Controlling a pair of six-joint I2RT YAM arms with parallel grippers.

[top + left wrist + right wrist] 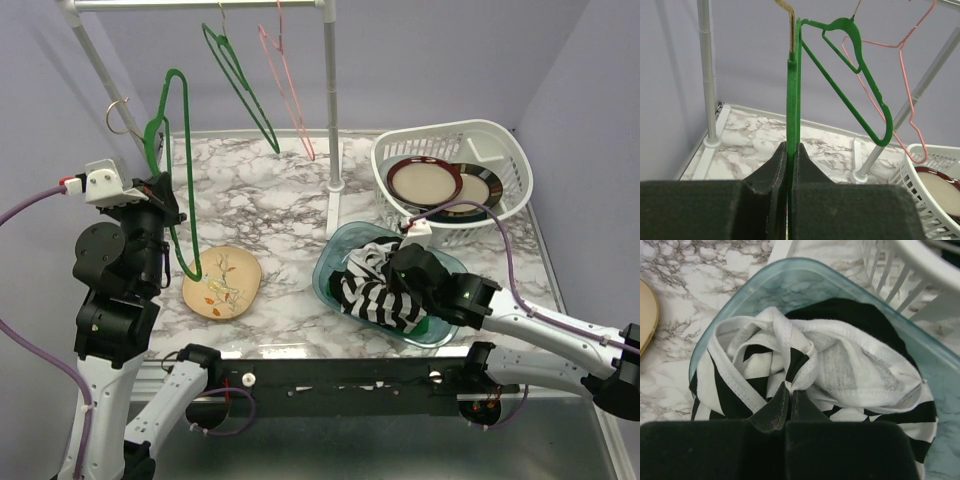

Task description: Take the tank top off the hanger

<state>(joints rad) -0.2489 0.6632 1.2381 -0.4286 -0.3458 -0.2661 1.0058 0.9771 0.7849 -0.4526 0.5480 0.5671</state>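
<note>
- As I judge it, the task is at its close. The striped tank top (850,365) looks already parted from its hanger. It lies bunched in a teal glass dish (790,275) at the near right of the bench (280,200), with no hanger through it.
- The right pincer (789,390) is closed over the dish, its tips pinching a twisted white-edged strap of the tank top. No gap shows between the jaws beyond the cloth itself.
- The left pincer (792,150), raised at the near left, is clamped tight on the held green hanger (794,95). The hanger stands roughly upright between the jaws and no cloth hangs on it.
- By my reckoning, the next move is for the right jaws to part so the strap drops into the dish. They should then lift straight up, so the looped strap does not catch on a finger. The left arm has only to put its bare hanger somewhere.
- Just beyond the left arm a tan plate (222,283) lies flat on the bench, apart from the dish.
- Farther right, just behind the dish, a white basket (500,150) holds two dark-rimmed plates.
- Farthest back, the rail (200,5) carries a second green hanger (240,85) and a pink hanger (290,90), both bare.
</note>
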